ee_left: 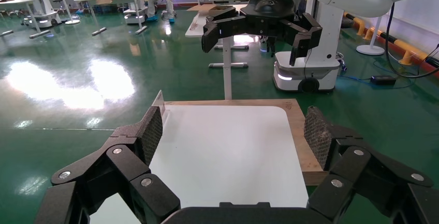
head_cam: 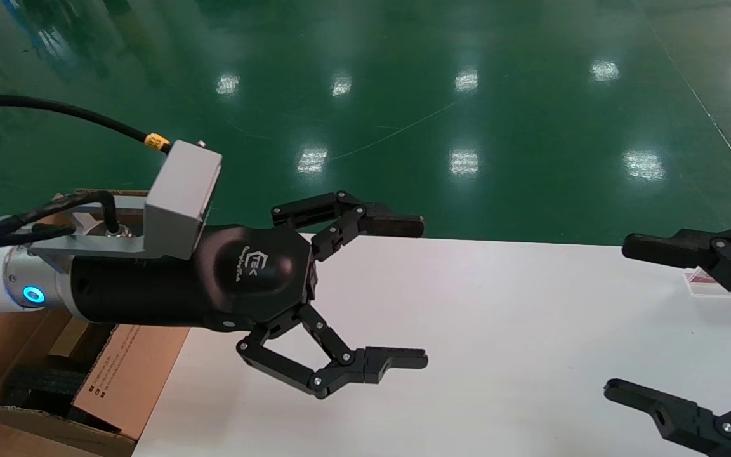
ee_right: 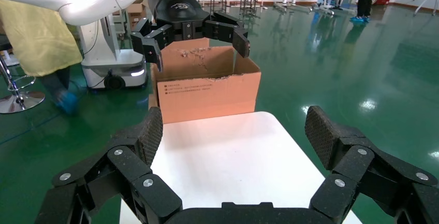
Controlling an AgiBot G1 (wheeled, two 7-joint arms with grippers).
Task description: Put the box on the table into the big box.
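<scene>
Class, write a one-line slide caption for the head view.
Both grippers, left and right, hover open over the white table; the big box stands at its left end.

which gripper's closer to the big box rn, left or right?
Left. The left gripper hangs open over the table just beside the big box. The right gripper, also open, sits at the table's far end.
</scene>
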